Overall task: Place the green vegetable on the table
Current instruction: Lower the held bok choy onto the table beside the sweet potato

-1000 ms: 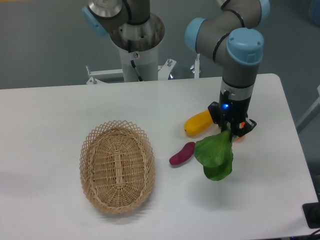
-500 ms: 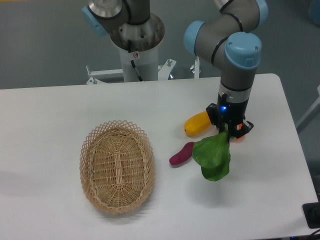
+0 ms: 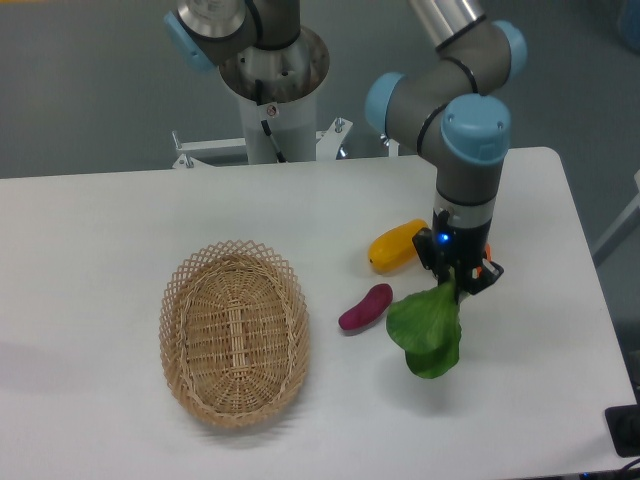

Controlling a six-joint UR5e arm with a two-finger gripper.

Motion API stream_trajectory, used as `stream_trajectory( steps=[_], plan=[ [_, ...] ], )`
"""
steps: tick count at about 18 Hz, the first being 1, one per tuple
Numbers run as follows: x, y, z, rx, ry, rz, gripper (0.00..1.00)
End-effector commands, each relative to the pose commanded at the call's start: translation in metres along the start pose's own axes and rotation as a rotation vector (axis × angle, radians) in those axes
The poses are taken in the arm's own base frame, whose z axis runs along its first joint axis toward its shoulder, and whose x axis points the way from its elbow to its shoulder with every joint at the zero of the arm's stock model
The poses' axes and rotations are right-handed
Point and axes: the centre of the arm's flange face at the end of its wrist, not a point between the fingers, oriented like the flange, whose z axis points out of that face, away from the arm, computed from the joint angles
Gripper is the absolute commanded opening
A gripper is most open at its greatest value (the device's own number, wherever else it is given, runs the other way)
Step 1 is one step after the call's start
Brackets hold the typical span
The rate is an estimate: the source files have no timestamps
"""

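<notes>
The green vegetable is a floppy dark-green leaf hanging from my gripper, which is shut on its stem end. The leaf dangles over the right part of the white table, and its lower tip is close to the surface. I cannot tell whether the tip touches the table. The stem end is hidden between the fingers.
A purple eggplant-like piece lies just left of the leaf. A yellow oblong piece lies behind it, next to the gripper. An oval wicker basket stands at the left. The robot base column is at the back.
My gripper has moved down and slightly toward the front-left with the green vegetable, bringing the leaf lower over the table.
</notes>
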Motion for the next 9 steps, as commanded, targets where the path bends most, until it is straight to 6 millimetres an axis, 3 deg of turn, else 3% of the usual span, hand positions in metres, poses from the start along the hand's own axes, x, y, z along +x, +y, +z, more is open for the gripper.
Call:
stream_trajectory(
  steps=[4, 7, 9],
  plan=[
    [-0.015, 0.001, 0.029, -0.012, 0.007, 0.007, 0.34],
    [-0.012, -0.002, 0.044, -0.014, 0.026, 0.012, 0.34],
    [-0.01, -0.003, 0.047, -0.014, 0.031, 0.015, 0.43]
  ],
)
